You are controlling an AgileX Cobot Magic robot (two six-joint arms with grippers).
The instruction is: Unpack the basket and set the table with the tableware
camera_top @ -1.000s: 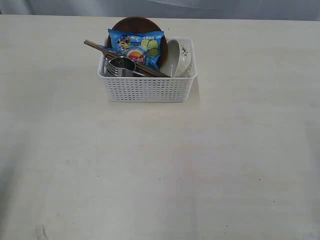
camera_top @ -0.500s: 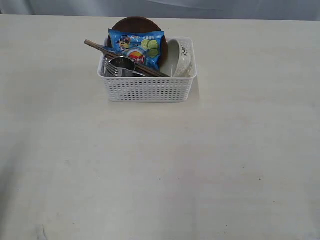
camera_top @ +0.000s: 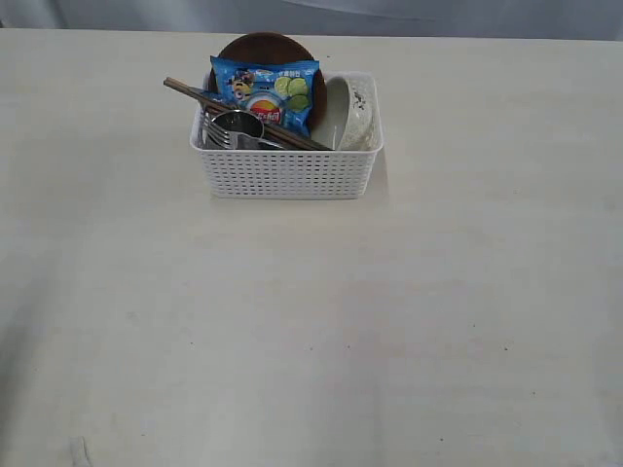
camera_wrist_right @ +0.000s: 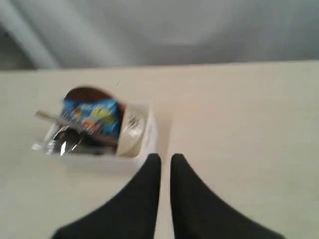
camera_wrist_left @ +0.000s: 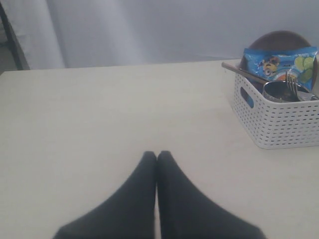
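In the basket (camera_top: 287,175), the chip bag (camera_top: 266,89) hid most of the plate (camera_top: 268,44). The left gripper (camera_wrist_left: 156,155) was pressed together and the blurred right gripper (camera_wrist_right: 165,158) barely parted, both empty.

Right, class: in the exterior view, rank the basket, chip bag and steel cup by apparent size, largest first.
1. basket
2. chip bag
3. cup, partly hidden inside the basket, but clearly the smallest

i see the white lattice basket (camera_top: 285,173) upright on the pale table (camera_top: 311,331), packed: reddish-brown plate (camera_top: 265,44) on edge at the back, off-white bowl (camera_top: 350,112) on edge at right, steel cup (camera_top: 237,125) and fork (camera_top: 216,136) at left, chopsticks (camera_top: 190,92) jutting over the left rim.
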